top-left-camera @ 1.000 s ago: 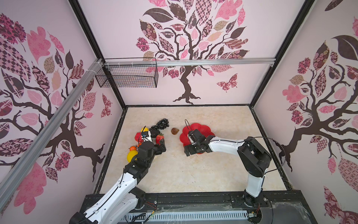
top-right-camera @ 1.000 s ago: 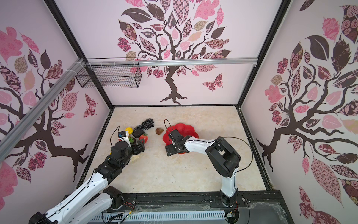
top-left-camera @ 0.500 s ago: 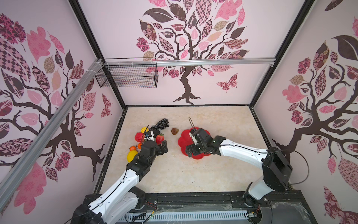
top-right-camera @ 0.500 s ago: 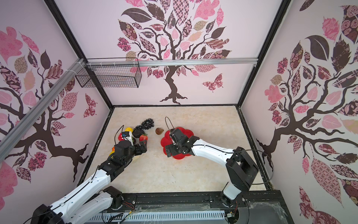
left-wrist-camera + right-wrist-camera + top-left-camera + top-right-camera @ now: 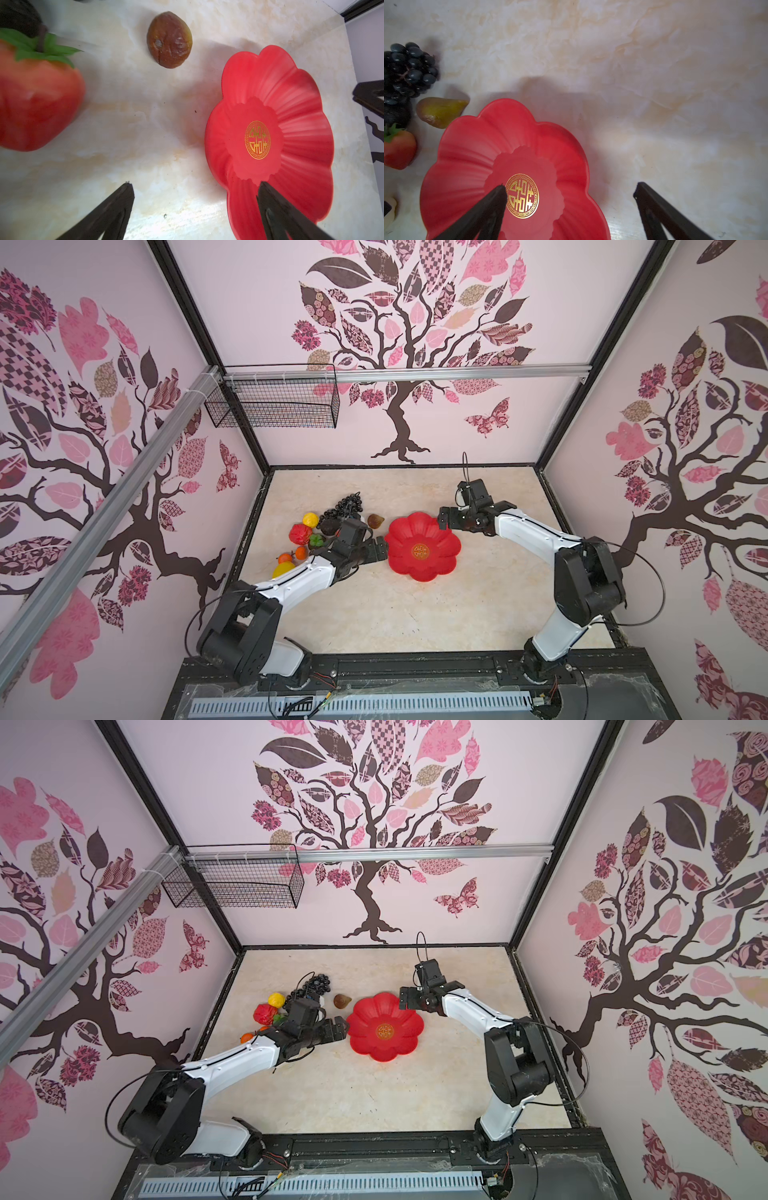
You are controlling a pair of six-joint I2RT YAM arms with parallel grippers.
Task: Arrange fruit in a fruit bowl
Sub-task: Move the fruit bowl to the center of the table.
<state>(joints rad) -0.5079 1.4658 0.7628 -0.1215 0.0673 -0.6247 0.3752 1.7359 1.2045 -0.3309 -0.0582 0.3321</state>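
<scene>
- right gripper (image 5: 445, 523), jaws wide and empty, has pulled back off the bowl (image 5: 436, 564) to its rim.
- left gripper (image 5: 381, 549), wide too, left the fruit (image 5: 300, 533).
- bowl bare: nothing loaded yet.

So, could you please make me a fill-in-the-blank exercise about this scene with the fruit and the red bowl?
1. The fruit bowl has nothing in it: it is ____.
2. The jaws of the left gripper and the right gripper stand ____.
3. The emblem at the bowl's centre is ____ in colour.
4. The fig is ____ in colour.
Missing words: empty, open, gold, brown.
</scene>
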